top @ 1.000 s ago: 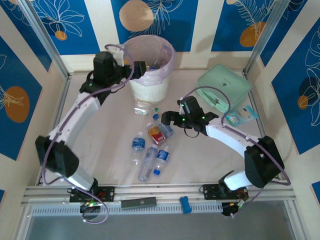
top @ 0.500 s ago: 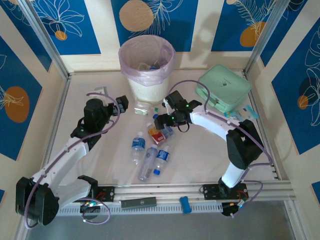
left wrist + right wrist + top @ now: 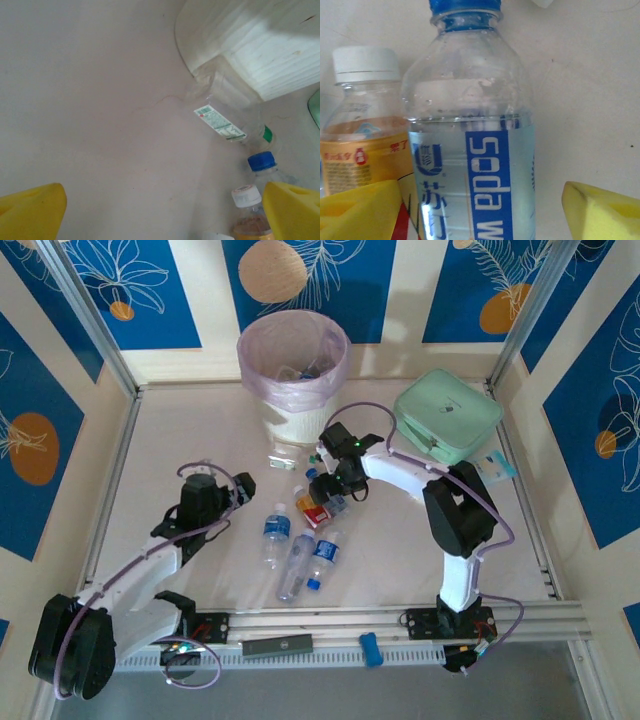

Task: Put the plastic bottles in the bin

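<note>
The bin (image 3: pixel 293 370), white with a pink liner, stands at the back with some bottles inside. Several plastic bottles lie mid-table: three blue-labelled ones (image 3: pixel 276 525), (image 3: pixel 296 562), (image 3: pixel 322 558) and a red-labelled one (image 3: pixel 315 510). A flattened clear bottle (image 3: pixel 220 122) lies by the bin's base (image 3: pixel 260 50). My right gripper (image 3: pixel 328 483) is low over a clear soda bottle (image 3: pixel 475 150). Its yellow fingers (image 3: pixel 360 210) straddle that bottle, open, with a gap on the right side. An orange white-capped bottle (image 3: pixel 362 125) lies beside it. My left gripper (image 3: pixel 243 485) is open over bare table.
A mint green zip pouch (image 3: pixel 447 415) lies at the back right, with small packets (image 3: pixel 490 468) in front of it. A blue-capped bottle (image 3: pixel 262 162) and a white-capped one (image 3: pixel 245 197) lie close to my left gripper's right finger. Metal frame posts rise at the back corners.
My left arm has pulled back from the bin and come down to the table's left side. The right gripper has come down over the soda bottle, and its jaws have narrowed.
</note>
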